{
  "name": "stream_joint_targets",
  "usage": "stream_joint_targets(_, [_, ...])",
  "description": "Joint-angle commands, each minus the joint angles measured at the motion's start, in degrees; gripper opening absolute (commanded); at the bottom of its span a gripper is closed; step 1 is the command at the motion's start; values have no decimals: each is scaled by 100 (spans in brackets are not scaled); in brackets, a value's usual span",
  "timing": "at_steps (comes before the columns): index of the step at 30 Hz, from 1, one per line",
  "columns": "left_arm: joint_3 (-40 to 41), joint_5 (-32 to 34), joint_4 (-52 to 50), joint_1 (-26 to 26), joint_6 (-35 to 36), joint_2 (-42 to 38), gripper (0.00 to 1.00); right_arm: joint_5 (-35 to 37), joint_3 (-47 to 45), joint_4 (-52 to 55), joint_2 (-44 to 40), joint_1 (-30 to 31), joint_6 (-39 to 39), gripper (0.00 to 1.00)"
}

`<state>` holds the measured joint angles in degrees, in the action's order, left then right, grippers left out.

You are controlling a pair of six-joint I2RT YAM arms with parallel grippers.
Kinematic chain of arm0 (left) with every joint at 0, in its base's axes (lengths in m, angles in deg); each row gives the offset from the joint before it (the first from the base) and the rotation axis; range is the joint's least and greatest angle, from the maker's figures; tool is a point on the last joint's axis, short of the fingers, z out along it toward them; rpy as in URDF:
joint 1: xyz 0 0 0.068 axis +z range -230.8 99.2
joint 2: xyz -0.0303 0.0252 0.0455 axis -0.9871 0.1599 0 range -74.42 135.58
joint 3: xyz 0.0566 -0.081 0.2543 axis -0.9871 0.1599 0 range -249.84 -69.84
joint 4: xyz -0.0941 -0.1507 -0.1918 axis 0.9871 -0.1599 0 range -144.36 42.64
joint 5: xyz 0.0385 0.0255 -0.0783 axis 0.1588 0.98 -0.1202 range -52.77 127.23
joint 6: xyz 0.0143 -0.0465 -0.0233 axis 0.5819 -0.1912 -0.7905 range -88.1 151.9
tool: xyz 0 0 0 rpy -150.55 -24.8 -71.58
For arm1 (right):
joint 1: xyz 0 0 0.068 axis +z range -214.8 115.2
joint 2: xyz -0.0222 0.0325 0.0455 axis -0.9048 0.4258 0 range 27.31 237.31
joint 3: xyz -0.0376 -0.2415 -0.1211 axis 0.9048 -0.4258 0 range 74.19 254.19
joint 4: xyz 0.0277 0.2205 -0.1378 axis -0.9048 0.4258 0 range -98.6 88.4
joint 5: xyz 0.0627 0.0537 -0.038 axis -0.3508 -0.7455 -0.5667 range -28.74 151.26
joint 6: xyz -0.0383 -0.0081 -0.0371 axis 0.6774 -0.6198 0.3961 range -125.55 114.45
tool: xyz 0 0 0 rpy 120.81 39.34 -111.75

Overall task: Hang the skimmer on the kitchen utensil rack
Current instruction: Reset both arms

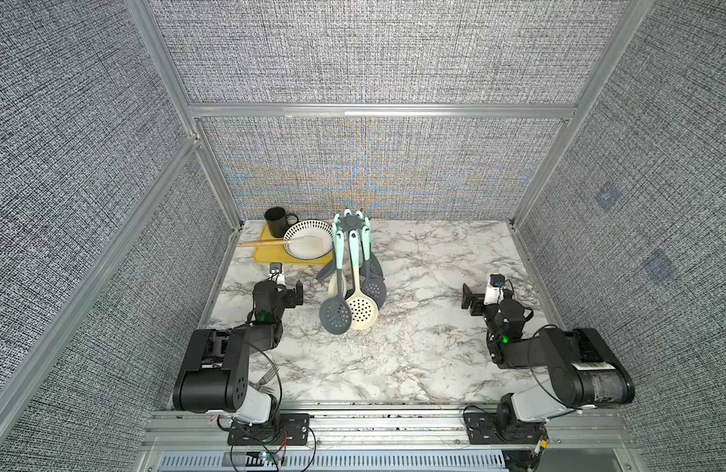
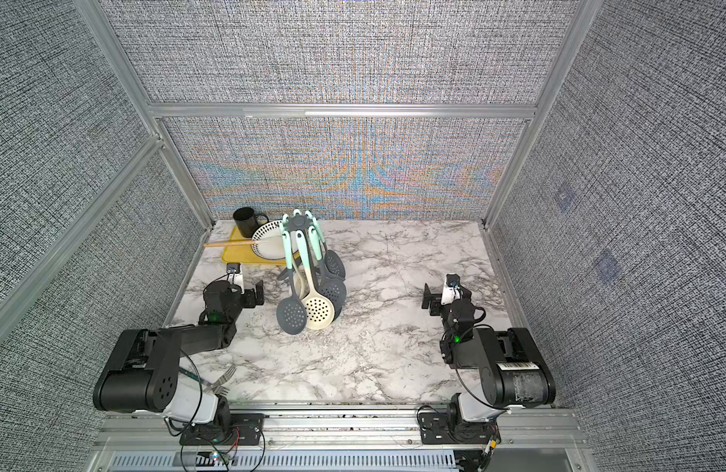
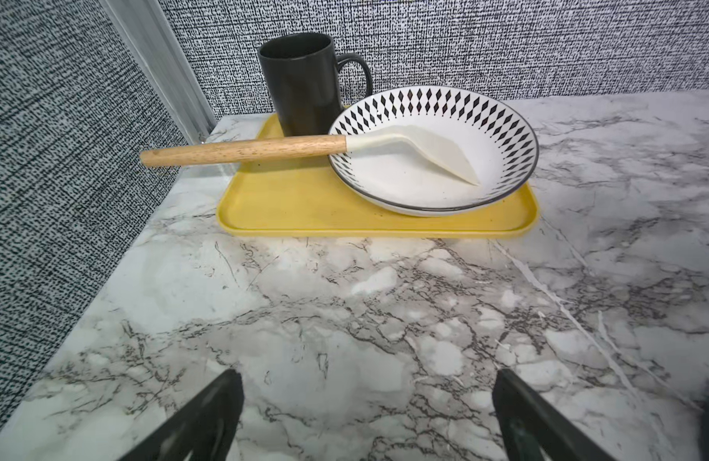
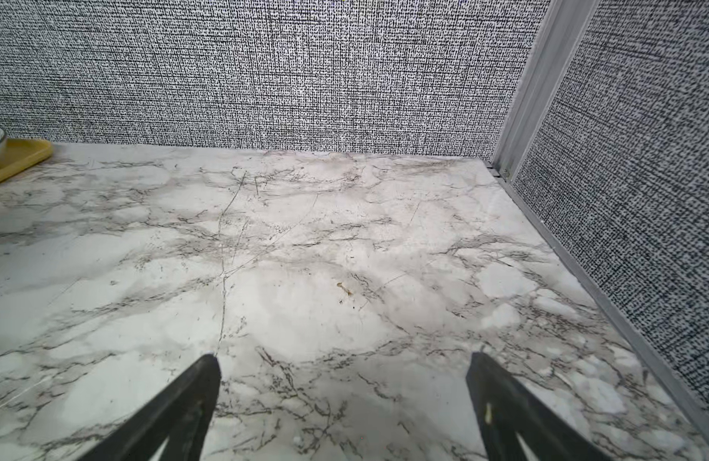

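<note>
The kitchen utensil rack (image 1: 350, 224) (image 2: 298, 222) stands at the back middle of the marble table, its dark star-shaped crown on top. Several utensils with mint handles hang from its hooks. Among them are a grey skimmer (image 1: 336, 314) (image 2: 291, 314) and a cream skimmer (image 1: 362, 310) (image 2: 317, 311), side by side at the front. My left gripper (image 1: 286, 288) (image 3: 367, 375) is to the left of the rack, open and empty. My right gripper (image 1: 481, 297) (image 4: 344, 359) is far to the right, open over bare marble. The rack's pole and base are hidden behind the utensils.
A yellow tray (image 3: 297, 199) sits in the back left corner. It carries a black mug (image 3: 301, 80) and a patterned bowl (image 3: 424, 99), with a wood-handled white spatula (image 3: 245, 149) resting in the bowl. Forks (image 2: 224, 378) lie beside the left arm's base. Fabric walls enclose three sides.
</note>
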<state>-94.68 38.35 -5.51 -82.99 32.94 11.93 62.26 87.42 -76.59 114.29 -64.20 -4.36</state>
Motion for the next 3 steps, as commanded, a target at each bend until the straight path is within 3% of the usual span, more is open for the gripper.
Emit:
stream_joint_targets(1, [-4,-35,56,-6,-25,-14,99,-3,57,-128,16,8,13,99])
stream_joint_targets(3, [-4,-39,52,-3,-24,-17,99,9,23,-197,4,7,29,99])
